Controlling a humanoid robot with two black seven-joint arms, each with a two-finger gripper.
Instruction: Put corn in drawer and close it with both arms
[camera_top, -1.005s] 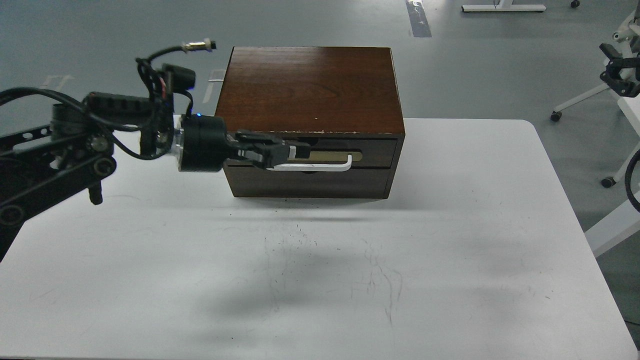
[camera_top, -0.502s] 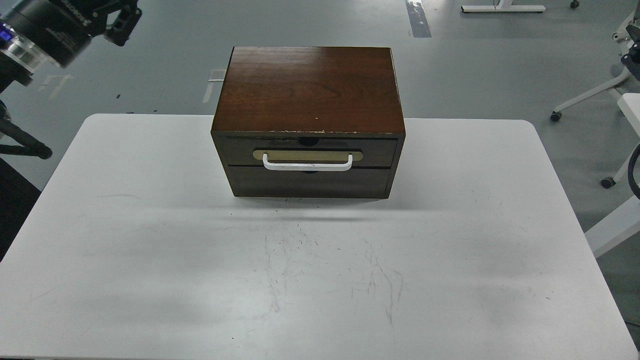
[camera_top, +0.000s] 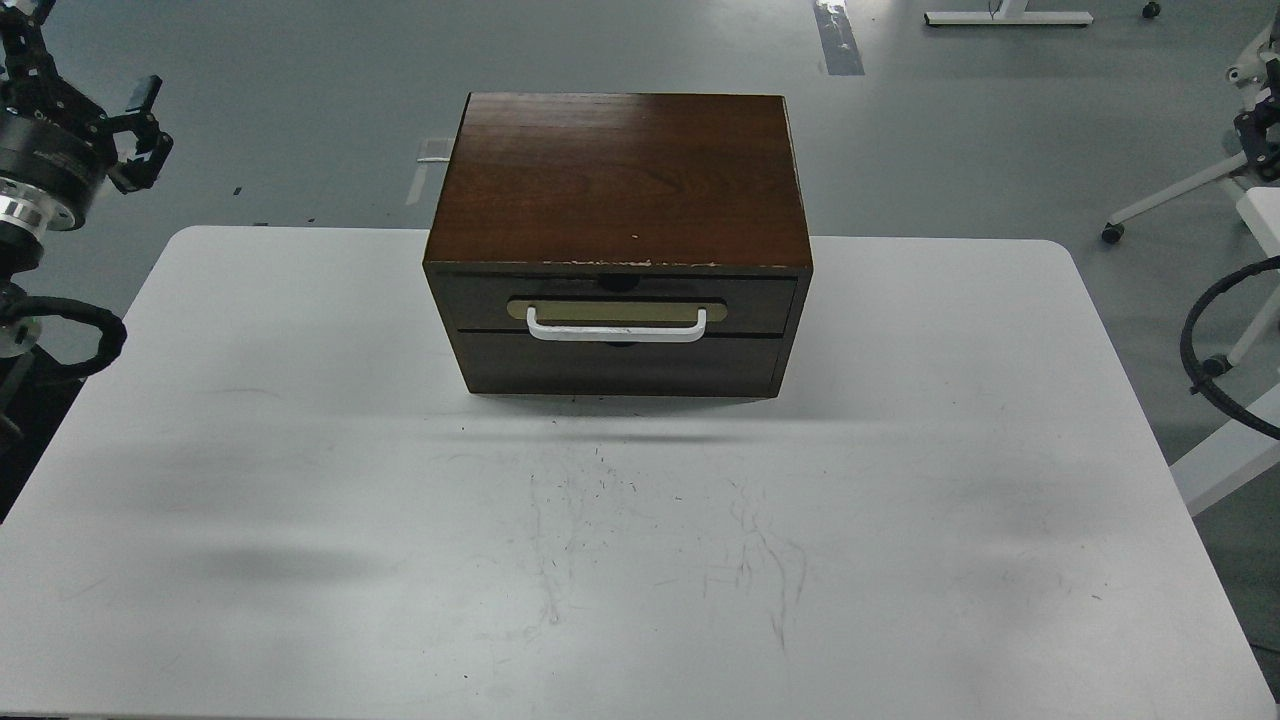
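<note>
1. While its fingers stand spread apart with nothing between them, the left gripper (camera_top: 85, 85) hangs far left of the drawer (camera_top: 618, 303).
2. Right gripper (camera_top: 1262, 125): far right, too small to tell.
3. Drawer shut; 1 white handle (camera_top: 616, 327).

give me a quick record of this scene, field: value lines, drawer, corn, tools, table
drawer: dark brown wooden drawer in the brown wooden box, shut flush with the front
handle: white bar handle on a tan plate, nothing touching it
corn: not visible anywhere
left tool: black two-finger tool at the upper left edge, above the floor, fingers spread, holding nothing
right tool: only dark parts at the right edge, tool not identifiable
table: white table, scuffed near the middle, carrying the box
</note>
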